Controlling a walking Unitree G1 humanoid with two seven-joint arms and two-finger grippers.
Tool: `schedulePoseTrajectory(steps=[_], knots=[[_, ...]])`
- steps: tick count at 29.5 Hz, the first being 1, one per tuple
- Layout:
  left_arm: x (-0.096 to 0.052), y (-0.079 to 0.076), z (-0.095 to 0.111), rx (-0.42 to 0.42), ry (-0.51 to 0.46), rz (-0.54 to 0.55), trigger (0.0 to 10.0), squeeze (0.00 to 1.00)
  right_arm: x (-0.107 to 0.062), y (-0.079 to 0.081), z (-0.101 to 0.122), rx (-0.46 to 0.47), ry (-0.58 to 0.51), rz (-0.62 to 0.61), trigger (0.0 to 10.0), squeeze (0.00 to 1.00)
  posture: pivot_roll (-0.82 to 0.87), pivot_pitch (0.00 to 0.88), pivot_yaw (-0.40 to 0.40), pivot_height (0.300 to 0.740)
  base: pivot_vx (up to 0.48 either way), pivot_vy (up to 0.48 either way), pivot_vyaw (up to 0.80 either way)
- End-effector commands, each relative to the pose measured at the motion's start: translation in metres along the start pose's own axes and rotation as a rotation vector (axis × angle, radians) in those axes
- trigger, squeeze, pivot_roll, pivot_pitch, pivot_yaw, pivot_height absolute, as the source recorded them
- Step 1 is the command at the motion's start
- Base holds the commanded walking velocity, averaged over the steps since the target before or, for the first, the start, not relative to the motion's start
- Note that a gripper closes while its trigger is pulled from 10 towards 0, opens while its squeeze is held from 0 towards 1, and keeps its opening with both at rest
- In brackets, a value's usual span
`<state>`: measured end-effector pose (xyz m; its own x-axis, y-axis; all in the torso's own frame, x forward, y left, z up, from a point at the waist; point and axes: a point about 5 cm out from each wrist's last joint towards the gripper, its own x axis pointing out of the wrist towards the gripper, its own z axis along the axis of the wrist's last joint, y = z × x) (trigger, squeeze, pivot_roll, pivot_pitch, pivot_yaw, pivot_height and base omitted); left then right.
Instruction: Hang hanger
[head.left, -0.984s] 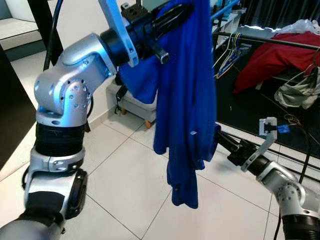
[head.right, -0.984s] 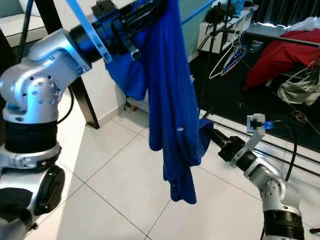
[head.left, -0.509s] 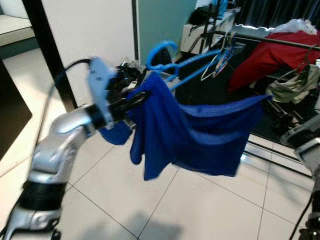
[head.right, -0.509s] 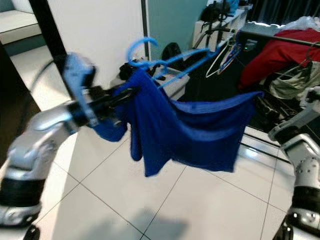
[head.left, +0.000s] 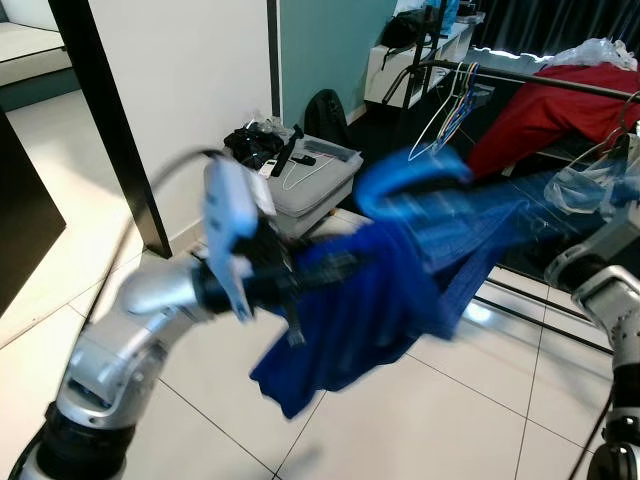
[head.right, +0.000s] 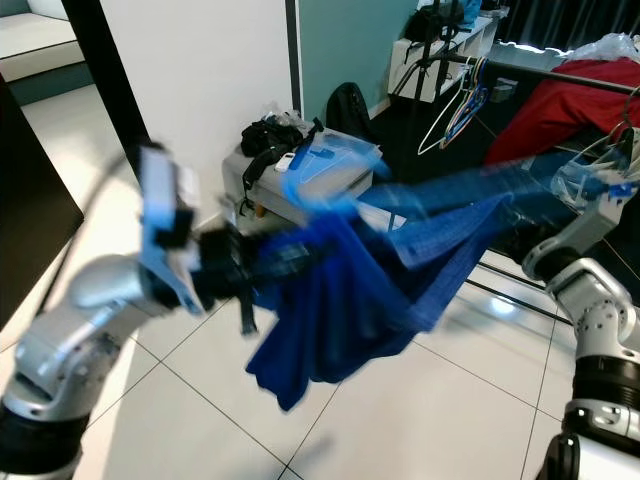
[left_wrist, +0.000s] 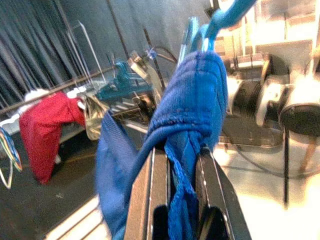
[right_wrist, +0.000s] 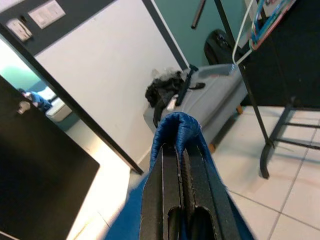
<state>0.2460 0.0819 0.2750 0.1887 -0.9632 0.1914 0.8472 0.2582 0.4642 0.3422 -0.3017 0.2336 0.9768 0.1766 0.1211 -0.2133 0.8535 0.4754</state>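
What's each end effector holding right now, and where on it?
Both grip the blue garment: left end effector pinches a bunched fold near the hanger; right end effector pinches its far edge.

One blue garment (head.left: 370, 300), stretched between two grippers: left gripper (left_wrist: 175, 165), right gripper (right_wrist: 182, 160). One blue hanger (head.left: 410, 180) in it. One red cloth (head.left: 545, 110) over one rail (head.left: 520, 78). One grey box (head.left: 310, 180).

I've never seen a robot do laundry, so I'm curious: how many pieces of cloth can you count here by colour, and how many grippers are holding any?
Blue garment: 1
Red cloth on the rack: 1
Khaki cloth on the rack: 1
Cloth total: at least 3
Grippers holding the blue garment: 2, the left gripper and the right gripper
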Motion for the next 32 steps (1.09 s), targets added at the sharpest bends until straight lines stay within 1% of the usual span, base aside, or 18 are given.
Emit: schedulePoseTrajectory(steps=[1, 5, 7, 8, 9, 10, 11, 13, 14, 15, 16, 21, 25, 26, 27, 28, 30, 32], knots=[[-0.004, -0.001, -0.015, 0.031, 0.093, -0.001, 10.0, 0.00, 0.000, 0.000, 0.008, -0.006, -0.015, -0.008, 0.0, 0.00, -0.06, 0.054, -0.041, 0.740, 0.000, 0.000, 0.00], [-0.019, 0.017, -0.038, 0.107, 0.275, 0.094, 10.0, 0.00, -0.003, 0.000, 0.025, -0.016, -0.052, -0.018, 0.0, 0.00, -0.07, 0.054, -0.036, 0.740, 0.000, 0.000, 0.00], [-0.019, 0.017, -0.038, 0.107, 0.275, 0.094, 10.0, 0.00, -0.003, 0.000, 0.025, -0.016, -0.052, -0.018, 0.0, 0.00, -0.07, 0.054, -0.036, 0.740, 0.000, 0.000, 0.00], [-0.023, 0.021, -0.043, 0.116, 0.315, 0.125, 10.0, 0.00, -0.004, 0.001, 0.029, -0.024, -0.058, -0.012, 0.0, 0.00, -0.07, 0.059, -0.036, 0.740, 0.000, 0.000, 0.00], [-0.023, 0.021, -0.043, 0.116, 0.315, 0.125, 10.0, 0.00, -0.004, 0.001, 0.029, -0.024, -0.058, -0.012, 0.0, 0.00, -0.07, 0.059, -0.036, 0.740, 0.000, 0.000, 0.00], [-0.026, 0.025, -0.048, 0.127, 0.348, 0.171, 10.0, 0.00, -0.005, 0.004, 0.033, -0.035, -0.063, -0.004, 0.0, 0.00, -0.07, 0.059, -0.035, 0.740, 0.000, 0.000, 0.00], [-0.026, 0.025, -0.048, 0.127, 0.348, 0.171, 10.0, 0.00, -0.005, 0.004, 0.033, -0.035, -0.063, -0.004, 0.0, 0.00, -0.07, 0.059, -0.035, 0.740, 0.000, 0.000, 0.00], [-0.034, 0.044, -0.057, 0.128, 0.419, 0.367, 10.0, 0.00, -0.009, 0.008, 0.043, -0.060, -0.071, 0.019, 0.0, 0.00, -0.07, 0.062, -0.034, 0.740, 0.000, 0.000, 0.00], [-0.034, 0.044, -0.057, 0.128, 0.419, 0.367, 10.0, 0.00, -0.009, 0.008, 0.043, -0.060, -0.071, 0.019, 0.0, 0.00, -0.07, 0.062, -0.034, 0.740, 0.000, 0.000, 0.00], [-0.038, 0.049, -0.061, 0.139, 0.444, 0.419, 10.0, 0.00, -0.010, 0.010, 0.045, -0.067, -0.074, 0.029, 0.0, 0.00, -0.08, 0.064, -0.032, 0.740, 0.000, 0.000, 0.00], [-0.041, 0.050, -0.065, 0.148, 0.464, 0.432, 10.0, 0.00, -0.011, 0.010, 0.048, -0.076, -0.079, 0.029, 0.0, 0.00, -0.08, 0.064, -0.032, 0.740, 0.000, 0.000, 0.00], [-0.042, 0.049, -0.070, 0.164, 0.483, 0.418, 10.0, 0.00, -0.011, 0.013, 0.055, -0.082, -0.097, 0.028, 0.0, 0.00, -0.08, 0.064, -0.029, 0.740, 0.000, 0.000, 0.00], [-0.040, 0.047, -0.071, 0.166, 0.474, 0.403, 10.0, 0.00, -0.011, 0.015, 0.059, -0.092, -0.110, 0.030, 0.0, 0.00, -0.08, 0.066, -0.027, 0.740, 0.000, 0.000, 0.00], [-0.037, 0.047, -0.070, 0.157, 0.448, 0.406, 10.0, 0.00, -0.010, 0.017, 0.060, -0.094, -0.114, 0.032, 0.0, 0.00, -0.08, 0.066, -0.028, 0.740, 0.000, 0.000, 0.00], [-0.037, 0.047, -0.070, 0.157, 0.448, 0.406, 10.0, 0.00, -0.010, 0.017, 0.060, -0.094, -0.114, 0.032, 0.0, 0.00, -0.08, 0.066, -0.028, 0.740, 0.000, 0.000, 0.00], [-0.034, 0.048, -0.066, 0.147, 0.410, 0.425, 10.0, 0.00, -0.009, 0.018, 0.058, -0.097, -0.104, 0.032, 0.0, 0.00, -0.09, 0.064, -0.030, 0.740, 0.000, 0.000, 0.00], [-0.034, 0.048, -0.066, 0.147, 0.410, 0.425, 10.0, 0.00, -0.009, 0.018, 0.058, -0.097, -0.104, 0.032, 0.0, 0.00, -0.09, 0.064, -0.030, 0.740, 0.000, 0.000, 0.00], [-0.030, 0.055, -0.053, 0.119, 0.312, 0.480, 10.0, 0.00, -0.008, 0.015, 0.051, -0.109, -0.066, 0.014, 0.0, 0.00, -0.08, 0.064, -0.036, 0.740, 0.000, 0.000, 0.00]])
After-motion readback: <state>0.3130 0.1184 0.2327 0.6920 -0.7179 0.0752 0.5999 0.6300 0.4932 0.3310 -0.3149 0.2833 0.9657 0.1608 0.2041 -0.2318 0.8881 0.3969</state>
